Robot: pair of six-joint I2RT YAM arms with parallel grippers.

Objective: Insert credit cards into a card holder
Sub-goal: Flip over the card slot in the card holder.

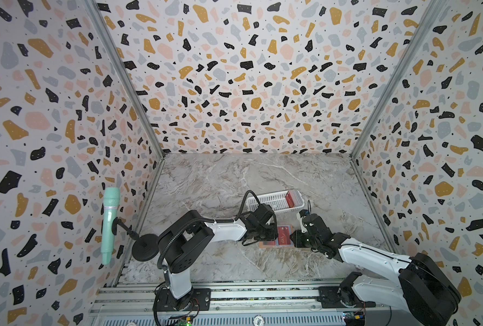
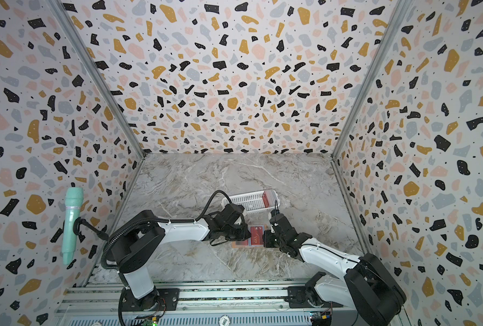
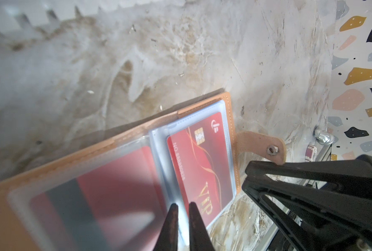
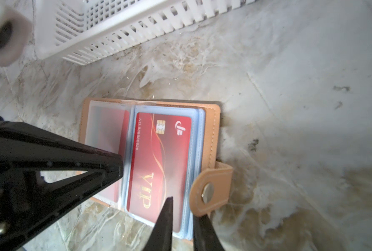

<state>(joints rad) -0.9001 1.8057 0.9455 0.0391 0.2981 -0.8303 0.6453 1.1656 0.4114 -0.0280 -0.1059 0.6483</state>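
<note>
**Card seated: back off along its length**

Our right gripper stands narrow astride the sleeve stack at the near edge of the card holder; we cannot tell if it pinches. Our left gripper, barely parted at the fold, holds nothing. The credit card lies pocketed, its long axis along the spine and its chip end toward the white basket beyond. We judge a lengthwise withdrawal safest.

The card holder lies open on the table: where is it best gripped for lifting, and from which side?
Probably by the snap tab. It juts past the card holder's cover edge and seems to curl up off the table, so there is room over and under it. Come from the side where the right tool is, since the tab points there; the rest lies flat.
</note>
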